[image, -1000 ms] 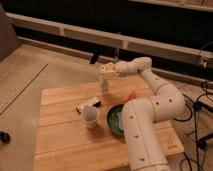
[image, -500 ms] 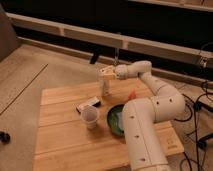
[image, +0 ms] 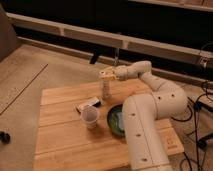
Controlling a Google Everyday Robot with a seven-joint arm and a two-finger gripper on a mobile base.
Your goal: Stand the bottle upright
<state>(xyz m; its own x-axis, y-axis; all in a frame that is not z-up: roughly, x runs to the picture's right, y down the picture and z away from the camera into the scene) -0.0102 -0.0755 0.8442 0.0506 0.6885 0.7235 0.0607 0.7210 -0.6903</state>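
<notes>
The bottle (image: 106,90), small, slim, pale and ribbed, stands upright on the far middle of the wooden table (image: 65,140). My gripper (image: 107,74) is right at the bottle's top, coming in from the right on the white arm (image: 150,75). The bottle's base seems to rest on the table top.
A translucent plastic cup (image: 90,118) stands near the table's middle. A flat dark-and-white rectangular object (image: 88,105) lies just behind it. A green bowl (image: 115,120) sits to the cup's right, against the arm's white base (image: 145,135). The floor drops away to the left.
The gripper has barely moved and is still at the bottle's top, above the table. The bottle now stands upright under the gripper.
</notes>
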